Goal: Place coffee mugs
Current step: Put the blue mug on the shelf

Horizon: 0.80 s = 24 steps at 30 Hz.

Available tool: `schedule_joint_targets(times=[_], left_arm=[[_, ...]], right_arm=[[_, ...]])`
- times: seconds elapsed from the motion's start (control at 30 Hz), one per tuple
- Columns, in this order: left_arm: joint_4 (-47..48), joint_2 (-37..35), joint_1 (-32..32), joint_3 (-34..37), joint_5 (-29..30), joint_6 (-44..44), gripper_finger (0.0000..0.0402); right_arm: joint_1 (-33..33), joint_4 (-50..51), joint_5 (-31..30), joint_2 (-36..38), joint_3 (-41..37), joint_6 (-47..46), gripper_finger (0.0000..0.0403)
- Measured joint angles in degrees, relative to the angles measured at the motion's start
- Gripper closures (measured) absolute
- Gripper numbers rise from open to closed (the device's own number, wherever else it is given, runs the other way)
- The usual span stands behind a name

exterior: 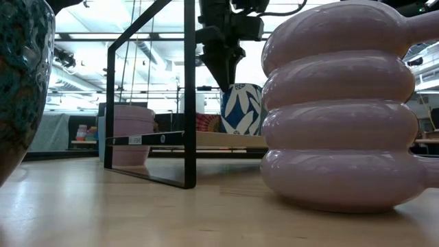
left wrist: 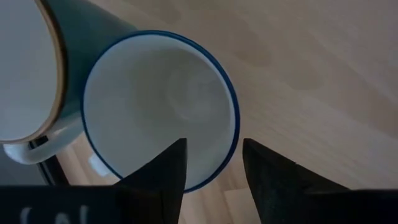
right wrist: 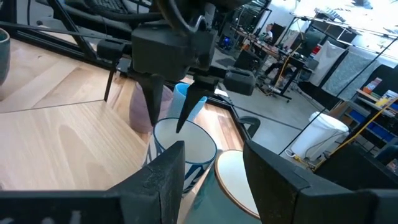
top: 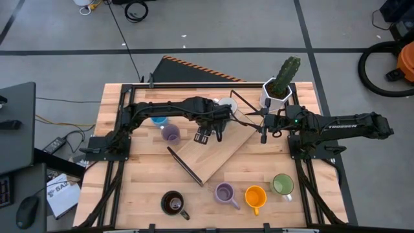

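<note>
- Mug with a white inside and blue rim [left wrist: 160, 106] sits directly below the left gripper [left wrist: 213, 163], beside a larger teal pot [left wrist: 37, 68] whose wall looks to touch it, though the wrist view is too close to be sure.
- Left gripper [right wrist: 169, 102] hangs just above that mug [right wrist: 184, 144], fingers partly open and holding nothing; one fingertip [left wrist: 177, 155] is over the mug's inside, the other [left wrist: 258, 158] outside the rim, over bare table [left wrist: 323, 81].
- Right gripper [top: 264, 134] waits just beside the left gripper, fingers spread and empty, near the cactus pot [top: 275, 90].
- Left of the left gripper stand a lilac mug [top: 171, 134] and a bright blue mug [top: 158, 120].
- Well apart, along the table's near edge, stand the dark mug [top: 173, 203], second lilac mug [top: 224, 193], orange mug [top: 255, 196] and green mug [top: 283, 185].
</note>
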State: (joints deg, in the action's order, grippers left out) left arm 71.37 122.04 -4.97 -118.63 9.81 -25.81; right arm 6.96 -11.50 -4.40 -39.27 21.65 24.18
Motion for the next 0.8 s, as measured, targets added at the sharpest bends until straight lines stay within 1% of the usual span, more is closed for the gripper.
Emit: schedule_joint_targets(times=[0.17, 0.33, 0.47, 0.8], left_arm=[[-0.5, 0.0, 0.1, 0.0, 0.0, 1.3, 0.0268], [-0.5, 0.0, 0.4, 0.0, -2.2, 4.1, 0.0289], [-1.1, 0.0, 1.1, 0.0, -2.6, 5.1, 0.0295], [-1.6, 0.0, 1.4, 0.0, -2.6, 13.4, 0.0299]], right_arm=[[0.0, 0.0, 0.0, 0.0, 0.0, 0.0, 0.0234], [0.0, 0.0, 0.0, 0.0, 0.0, 0.0, 0.0234], [0.0, 0.0, 0.0, 0.0, 0.0, 0.0, 0.0234], [0.0, -0.2, 0.0, 0.0, 0.0, 0.0, 0.0234]])
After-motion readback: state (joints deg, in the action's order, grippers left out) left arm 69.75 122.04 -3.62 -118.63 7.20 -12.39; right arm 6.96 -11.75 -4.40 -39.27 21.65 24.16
